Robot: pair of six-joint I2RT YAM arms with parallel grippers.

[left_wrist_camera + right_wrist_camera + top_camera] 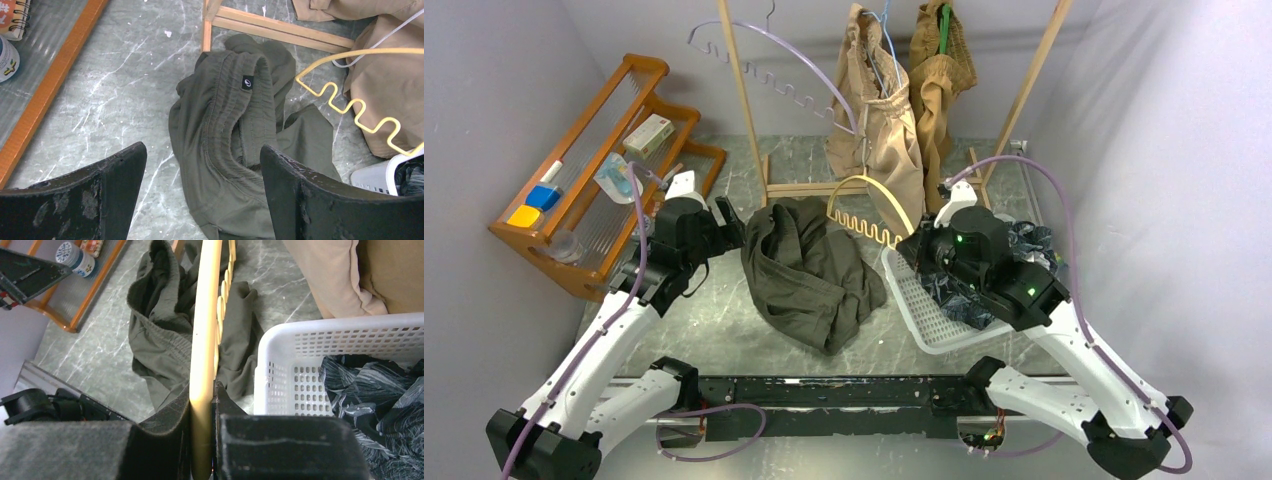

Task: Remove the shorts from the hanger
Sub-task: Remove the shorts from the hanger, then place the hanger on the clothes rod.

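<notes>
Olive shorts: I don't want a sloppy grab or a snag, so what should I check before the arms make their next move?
1. Left end effector open: ok, jaws wide above the olive shorts.
2. Olive shorts off the yellow hanger: ok, heaped on the table.
3. Right end effector holding the hanger firmly: ok, shut on its bar.
4. Navy shorts put away: ok, inside the white basket.
5. All shorts off hangers: not ok, beige shorts and tan shorts hang on the rack.
6. Held hanger touching the beige shorts: cannot tell.
</notes>
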